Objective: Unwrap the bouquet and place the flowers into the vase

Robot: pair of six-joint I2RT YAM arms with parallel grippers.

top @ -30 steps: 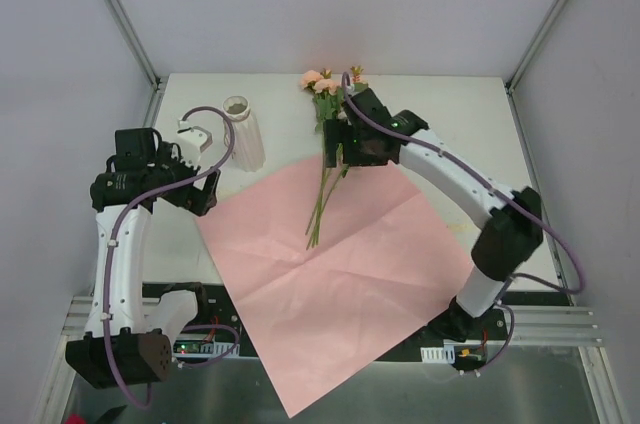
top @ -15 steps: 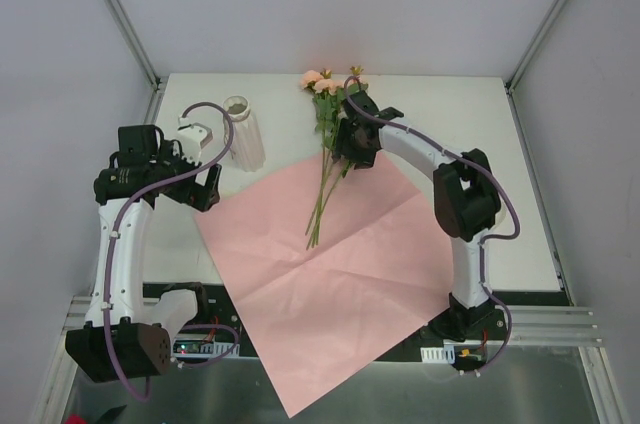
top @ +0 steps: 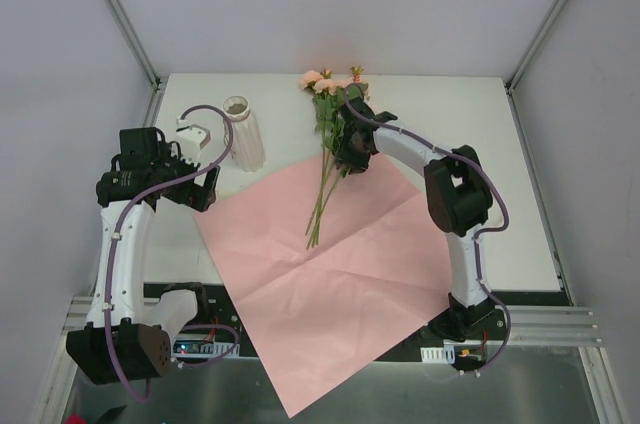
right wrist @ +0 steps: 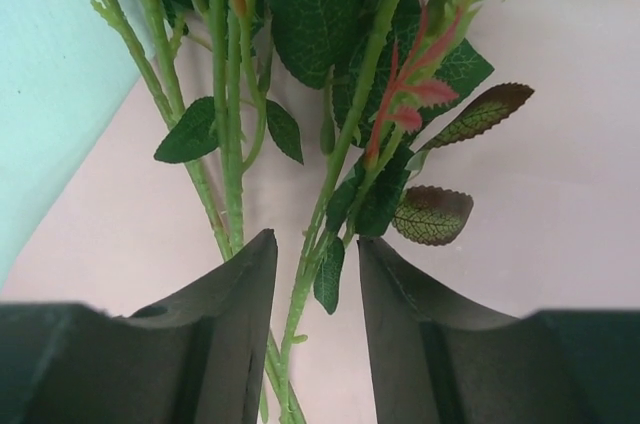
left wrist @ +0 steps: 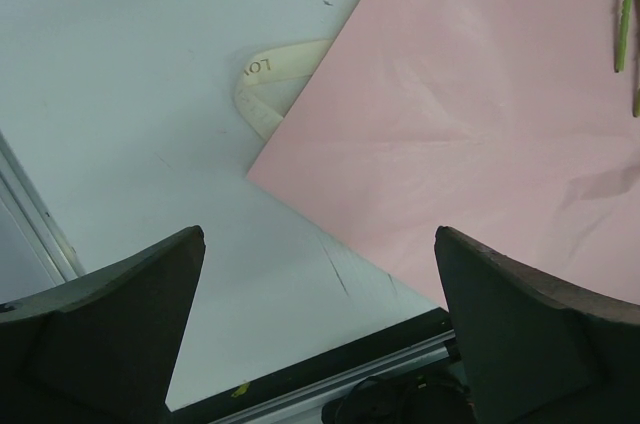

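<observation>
Pale grey walls [top: 300,4] close in a white counter [top: 480,144]. One pink wrapping sheet [top: 330,274] lies spread flat on the counter, creased, its near corner hanging over the counter's near edge.

There are two arms. The left arm [top: 120,244] bends in beside the sheet's left corner. Its pincer [left wrist: 318,239] is spread wide with nothing in it, over bare counter at the sheet's edge. The right arm [top: 455,194] reaches across the sheet's far corner. Its pincer [right wrist: 318,244] has the jaws drawn in on either side of the stems, and I cannot tell whether they are pinching the stems.

One bunch of flowers [top: 326,116] lies across the sheet's far corner. The stem ends rest on the pink and the blooms lie on the counter beyond it.

One white ribbed vase [top: 245,134] stands upright just past the sheet's far-left edge.

One cream ribbon [left wrist: 262,64] curls on the counter at the sheet's left edge, both ends running under the paper.
</observation>
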